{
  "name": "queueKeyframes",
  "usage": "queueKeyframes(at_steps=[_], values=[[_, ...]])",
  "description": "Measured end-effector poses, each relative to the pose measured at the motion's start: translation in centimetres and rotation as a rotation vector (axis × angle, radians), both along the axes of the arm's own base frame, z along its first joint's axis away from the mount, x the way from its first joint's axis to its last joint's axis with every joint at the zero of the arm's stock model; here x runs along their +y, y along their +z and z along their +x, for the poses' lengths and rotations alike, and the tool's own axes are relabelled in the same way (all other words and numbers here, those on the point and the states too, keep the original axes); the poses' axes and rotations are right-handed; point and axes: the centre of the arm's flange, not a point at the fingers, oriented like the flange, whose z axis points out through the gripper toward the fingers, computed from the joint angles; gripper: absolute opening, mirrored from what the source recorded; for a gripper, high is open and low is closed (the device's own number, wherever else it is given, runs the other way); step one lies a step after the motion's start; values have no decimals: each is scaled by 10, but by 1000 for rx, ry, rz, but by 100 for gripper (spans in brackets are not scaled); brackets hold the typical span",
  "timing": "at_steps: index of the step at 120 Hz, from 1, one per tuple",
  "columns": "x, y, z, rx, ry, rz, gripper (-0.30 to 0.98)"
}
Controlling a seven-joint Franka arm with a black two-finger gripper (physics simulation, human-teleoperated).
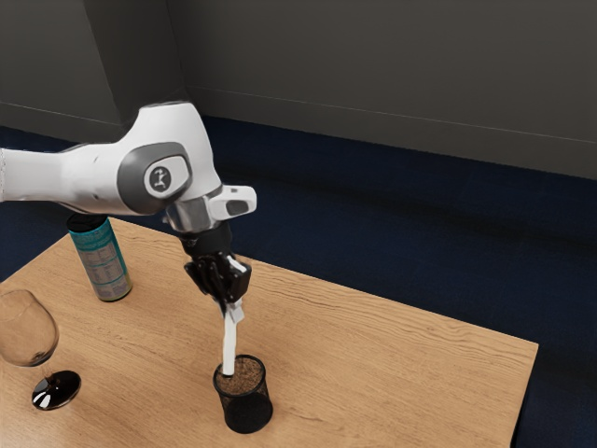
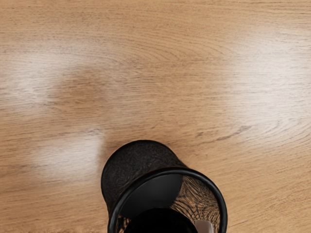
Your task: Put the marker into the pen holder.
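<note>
Our gripper (image 1: 230, 303) pinches the white marker (image 1: 229, 345), which points down, its low end at the top of the pen holder (image 1: 246, 411).

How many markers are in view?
1: the marker, held by the gripper, its lower end at the mouth of the pen holder. I can't rule out another hidden inside.

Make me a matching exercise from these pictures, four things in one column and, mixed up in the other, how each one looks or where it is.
Things:
1. Marker
2. Pen holder
3. Wine glass
4. Canister

Descriptions:
A. Black mesh, open at the top
B. Teal and grey sides, dark top
C. White, held in the claw
D. Clear bowl, dark foot

Right pairs: 1-C, 2-A, 3-D, 4-B.
</note>
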Motion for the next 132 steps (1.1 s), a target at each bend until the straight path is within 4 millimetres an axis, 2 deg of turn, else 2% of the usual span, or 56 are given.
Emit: queueKeyframes(at_steps=[23, 40, 60, 88, 92, 112, 116, 120, 127, 132], values=[[-10, -20, 4, 13, 41, 32, -8], [-20, -24, 6, -6, 50, 52, -7], [-32, -31, -10, -8, 49, 76, -7], [-32, -41, -12, -9, 75, 103, -7], [-33, -41, -12, -10, 78, 103, -4], [-42, -40, -14, -14, 76, 97, 32], [-45, -27, -6, -44, 68, 99, 37], [-48, -1, 13, -97, 54, 101, 42], [-52, 52, 65, -192, 32, 108, 48], [-46, 77, 103, -229, 27, 117, 51]])
